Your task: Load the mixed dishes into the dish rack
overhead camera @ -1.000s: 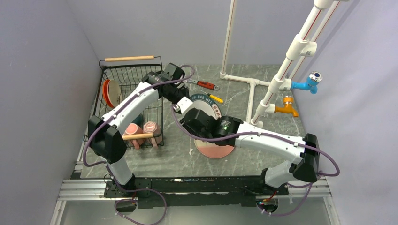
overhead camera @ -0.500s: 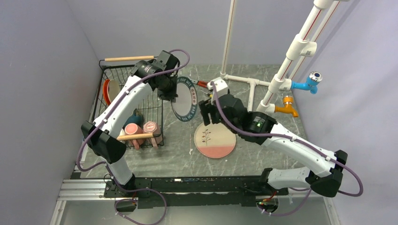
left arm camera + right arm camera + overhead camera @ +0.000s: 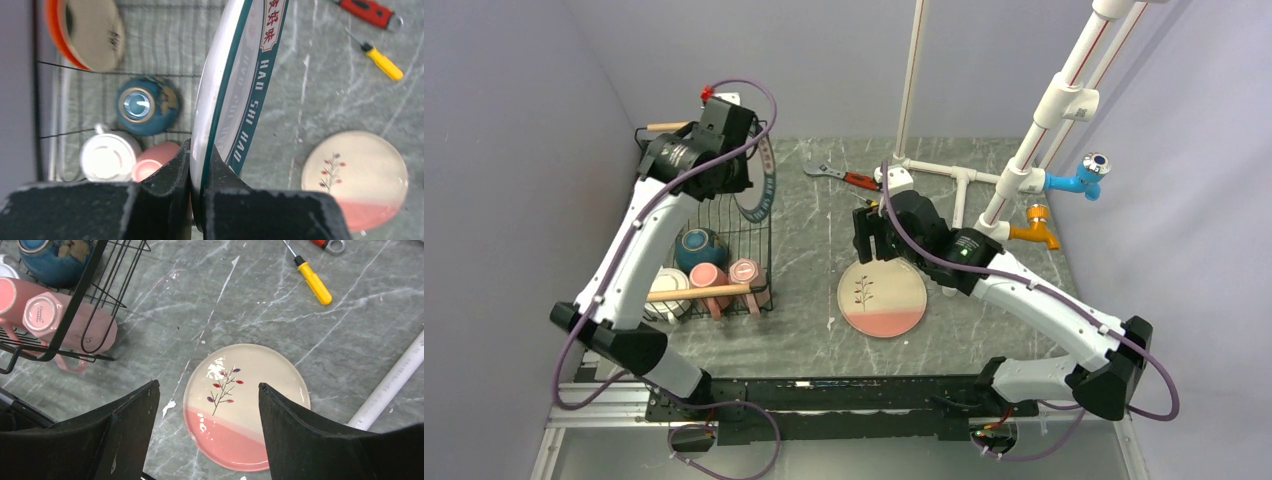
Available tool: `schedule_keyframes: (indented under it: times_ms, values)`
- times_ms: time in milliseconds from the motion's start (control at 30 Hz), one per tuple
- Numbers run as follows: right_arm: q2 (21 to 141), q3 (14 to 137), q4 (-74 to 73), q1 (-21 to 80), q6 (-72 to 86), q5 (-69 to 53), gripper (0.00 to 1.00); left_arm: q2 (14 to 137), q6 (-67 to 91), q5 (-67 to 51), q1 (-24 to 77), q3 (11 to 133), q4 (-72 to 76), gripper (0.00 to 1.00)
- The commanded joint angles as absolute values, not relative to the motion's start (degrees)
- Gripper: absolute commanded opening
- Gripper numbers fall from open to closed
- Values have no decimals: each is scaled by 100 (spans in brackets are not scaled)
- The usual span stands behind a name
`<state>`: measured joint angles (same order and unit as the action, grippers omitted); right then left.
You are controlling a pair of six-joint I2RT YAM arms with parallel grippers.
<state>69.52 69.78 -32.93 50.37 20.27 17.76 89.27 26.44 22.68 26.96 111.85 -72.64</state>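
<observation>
lettered-rim plate [image 3: 250, 100] reads "hao shi hao" on its rim; chinese characters beside.

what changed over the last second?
The left end effector, shut on the lettered-rim plate, carried it edge-up from mid-table leftward to above the dish rack's right edge. The right end effector opened and drew back from it; it now hangs over the pink-and-cream plate. That plate, the pink mugs and the wrench stayed put.
</observation>
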Motion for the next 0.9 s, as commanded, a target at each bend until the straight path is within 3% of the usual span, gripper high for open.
schedule_keyframes:
  times_ms: [0,367,533,700,867]
  values:
    - [7140,7284,-3271,4960,2207,1442,74,8318,2210,3744,2689,11204,-6722,0]
    - [7599,7736,-3553,4838,2240,1125,74,7682,601,5898,2687,10177,-5468,0]
    - [7797,7979,-3725,4812,2249,1008,74,7382,-518,6261,2652,9197,-4165,0]
    - [7932,8174,-3823,4786,2259,985,76,7400,-468,6023,2579,8934,-3945,0]
    - [7989,8343,-3988,4729,2217,1143,90,7672,-503,5974,2424,8921,-3874,0]
